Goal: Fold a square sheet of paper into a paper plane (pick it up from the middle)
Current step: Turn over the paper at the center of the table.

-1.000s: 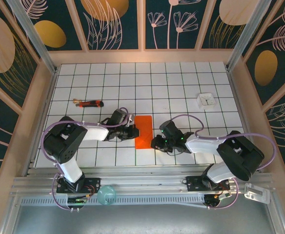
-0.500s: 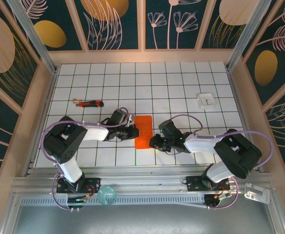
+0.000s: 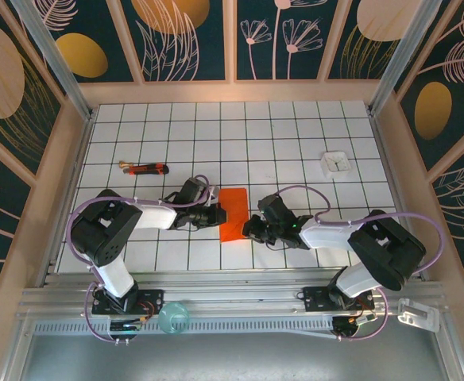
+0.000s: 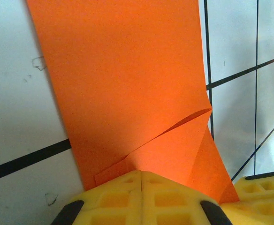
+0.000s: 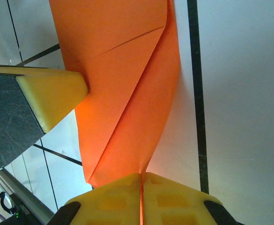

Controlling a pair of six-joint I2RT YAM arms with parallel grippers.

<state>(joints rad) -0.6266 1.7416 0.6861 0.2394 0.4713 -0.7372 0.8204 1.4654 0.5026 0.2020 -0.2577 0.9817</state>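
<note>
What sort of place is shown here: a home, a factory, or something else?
Probably a robot test cell in a laboratory. A left arm and a right arm are bolted to a metal rail at the edge of a white gridded table, and panel walls printed with leaves enclose it.

one paper sheet [image 3: 233,213], one stick tool [image 3: 146,168], one white square [image 3: 335,163].

This looks like a robot lab. A white table [image 3: 295,135] with black grid lines sits inside dark walls [image 3: 192,40] painted with gold leaves. At the table's near edge, two robot arms [image 3: 129,222] are bolted to a metal rail [image 3: 240,302].
</note>
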